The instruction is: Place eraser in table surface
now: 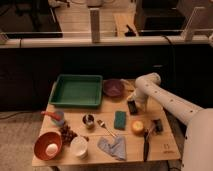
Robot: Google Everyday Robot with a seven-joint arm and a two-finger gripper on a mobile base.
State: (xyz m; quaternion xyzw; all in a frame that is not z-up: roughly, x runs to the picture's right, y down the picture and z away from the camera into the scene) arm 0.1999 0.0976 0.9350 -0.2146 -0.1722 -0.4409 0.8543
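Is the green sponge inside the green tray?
No, the sponge lies on the table surface outside the tray, near the tool at the eraser.

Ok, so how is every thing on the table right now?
eraser: lying on the table, at the gripper.
gripper: low over the eraser.
orange bowl: upright, white ball inside.
white cup: upright.
cloth: crumpled.
sponge: lying flat.
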